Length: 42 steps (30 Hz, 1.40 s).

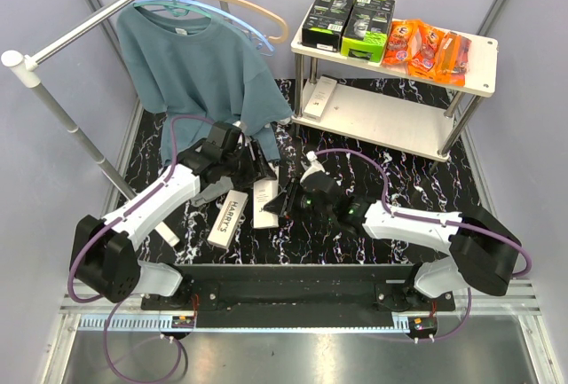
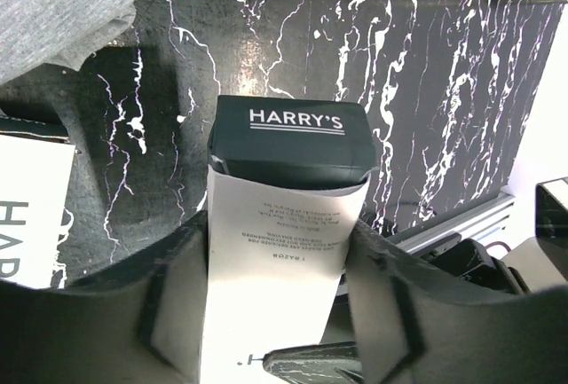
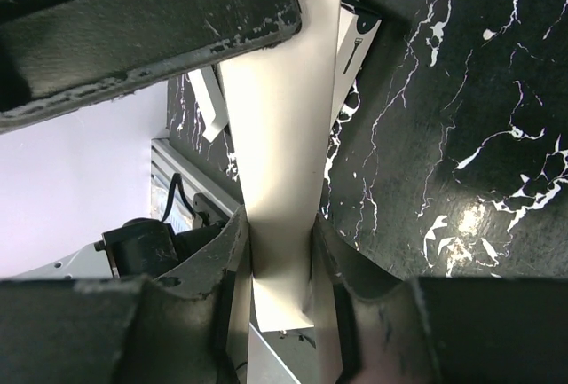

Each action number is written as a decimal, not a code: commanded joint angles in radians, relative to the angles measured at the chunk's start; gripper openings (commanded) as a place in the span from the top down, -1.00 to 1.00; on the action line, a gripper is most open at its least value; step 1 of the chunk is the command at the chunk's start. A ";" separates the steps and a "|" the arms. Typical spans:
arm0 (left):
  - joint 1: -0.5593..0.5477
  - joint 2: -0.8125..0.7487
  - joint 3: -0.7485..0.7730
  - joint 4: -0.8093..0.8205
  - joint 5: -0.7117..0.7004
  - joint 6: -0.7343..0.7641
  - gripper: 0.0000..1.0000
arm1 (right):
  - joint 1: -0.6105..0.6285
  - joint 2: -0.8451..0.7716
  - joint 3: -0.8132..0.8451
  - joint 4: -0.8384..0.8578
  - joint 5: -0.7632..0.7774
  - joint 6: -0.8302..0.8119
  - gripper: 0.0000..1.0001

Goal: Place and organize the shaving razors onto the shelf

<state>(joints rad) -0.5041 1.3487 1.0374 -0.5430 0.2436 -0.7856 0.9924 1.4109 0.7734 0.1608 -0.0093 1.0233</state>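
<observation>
A slim white "HARRY'S" box (image 1: pixel 265 202) with a black end cap is held low over the black marbled mat between both grippers. My left gripper (image 1: pixel 258 177) is opening around its wide sides (image 2: pixel 277 264), with the box (image 2: pixel 288 127) pointing away. My right gripper (image 1: pixel 286 199) is shut on its thin edge (image 3: pixel 282 251), with the box (image 3: pixel 280 136) running up between the fingers. A second HARRY'S box (image 1: pixel 229 218) lies on the mat. The cream two-tier shelf (image 1: pixel 390 120) holds a HARRY'S box (image 1: pixel 321 97) below, and black-and-green boxes (image 1: pixel 348 20) and orange packs (image 1: pixel 426 47) on top.
A teal sweatshirt (image 1: pixel 195 65) hangs from hangers on a metal rail (image 1: pixel 80 34) at the back left, its hem reaching the mat near my left arm. The second box (image 2: pixel 27 207) and grey cloth (image 2: pixel 62 3) show in the left wrist view. The left finger (image 3: pixel 142 29) crosses the right wrist view.
</observation>
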 commanded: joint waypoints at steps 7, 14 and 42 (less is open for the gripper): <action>0.003 -0.045 0.010 0.054 0.040 0.017 -0.98 | 0.009 -0.009 0.000 0.051 0.012 -0.006 0.64; 0.004 -0.082 0.030 -0.020 -0.093 0.068 -0.98 | 0.009 -0.004 -0.003 0.055 0.012 -0.005 0.67; 0.001 -0.197 -0.013 -0.284 -0.563 0.126 -0.98 | -0.020 0.002 -0.019 0.023 -0.014 0.018 0.68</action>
<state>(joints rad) -0.5041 1.1561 1.0336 -0.8402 -0.2901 -0.6773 0.9913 1.4261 0.7456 0.1551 -0.0185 1.0367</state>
